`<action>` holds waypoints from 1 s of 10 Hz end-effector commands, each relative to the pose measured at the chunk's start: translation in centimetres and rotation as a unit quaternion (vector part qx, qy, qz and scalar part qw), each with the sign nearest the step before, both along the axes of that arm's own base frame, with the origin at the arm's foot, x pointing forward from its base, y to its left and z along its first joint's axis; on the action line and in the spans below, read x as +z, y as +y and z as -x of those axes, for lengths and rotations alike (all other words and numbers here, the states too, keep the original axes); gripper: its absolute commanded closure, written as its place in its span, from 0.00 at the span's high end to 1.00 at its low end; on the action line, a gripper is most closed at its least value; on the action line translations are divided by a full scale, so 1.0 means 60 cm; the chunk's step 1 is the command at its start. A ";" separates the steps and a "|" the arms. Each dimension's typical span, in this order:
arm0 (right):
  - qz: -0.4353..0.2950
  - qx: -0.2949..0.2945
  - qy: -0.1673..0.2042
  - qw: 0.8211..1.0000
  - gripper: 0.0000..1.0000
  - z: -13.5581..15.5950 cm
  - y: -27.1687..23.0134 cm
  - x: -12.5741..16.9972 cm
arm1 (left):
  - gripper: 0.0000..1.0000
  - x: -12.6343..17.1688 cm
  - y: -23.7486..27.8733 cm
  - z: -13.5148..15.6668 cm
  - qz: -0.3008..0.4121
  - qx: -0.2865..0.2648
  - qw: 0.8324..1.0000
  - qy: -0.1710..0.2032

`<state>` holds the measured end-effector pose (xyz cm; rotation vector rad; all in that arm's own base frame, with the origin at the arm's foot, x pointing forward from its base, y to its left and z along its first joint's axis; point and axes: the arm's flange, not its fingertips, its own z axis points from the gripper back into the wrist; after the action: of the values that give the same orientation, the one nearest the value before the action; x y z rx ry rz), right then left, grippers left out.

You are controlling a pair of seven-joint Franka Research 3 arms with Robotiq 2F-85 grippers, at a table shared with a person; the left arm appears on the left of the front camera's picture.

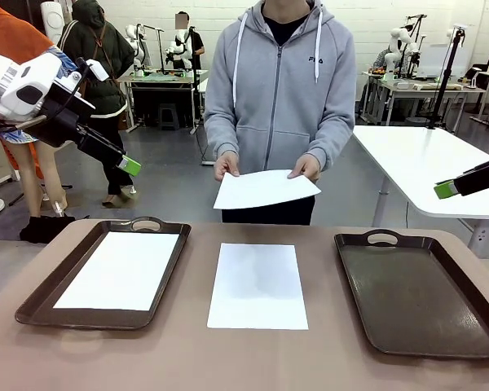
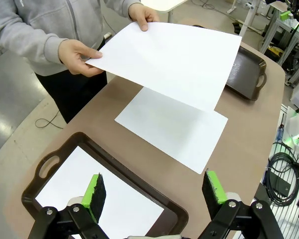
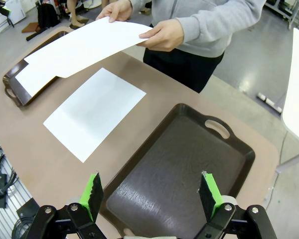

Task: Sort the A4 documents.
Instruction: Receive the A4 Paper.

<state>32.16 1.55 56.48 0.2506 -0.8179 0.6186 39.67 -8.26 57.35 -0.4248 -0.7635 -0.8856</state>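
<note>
One white A4 sheet (image 1: pixel 257 285) lies flat on the table between two dark brown trays. A second sheet (image 1: pixel 124 270) rests inside the left tray (image 1: pixel 37 303). Above the table's far edge, a person in a grey hoodie holds a third sheet (image 1: pixel 265 188) with both hands. The right tray (image 1: pixel 416 292) holds nothing. My left gripper (image 2: pixel 154 191) hovers open above the left tray's right rim, empty. High over the right tray my right gripper (image 3: pixel 152 191) also stands open and empty. In the front view the left gripper's fingers (image 1: pixel 129 166) show at upper left and the right gripper's fingers (image 1: pixel 447 189) at the right.
A white table (image 1: pixel 432 163) stands behind on the right. Cables (image 2: pixel 284 169) lie coiled beside the table in the left wrist view. The tabletop (image 1: pixel 253 358) has free room in front of the sheets and trays.
</note>
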 end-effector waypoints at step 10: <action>-0.004 0.003 0.001 1.000 1.00 -0.002 0.002 -0.002 | 1.00 0.000 -0.001 0.000 -0.001 0.000 1.000 -0.001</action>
<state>32.16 1.55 56.48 0.2506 -0.8179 0.6186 39.67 -8.26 57.35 -0.4248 -0.7635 -0.8856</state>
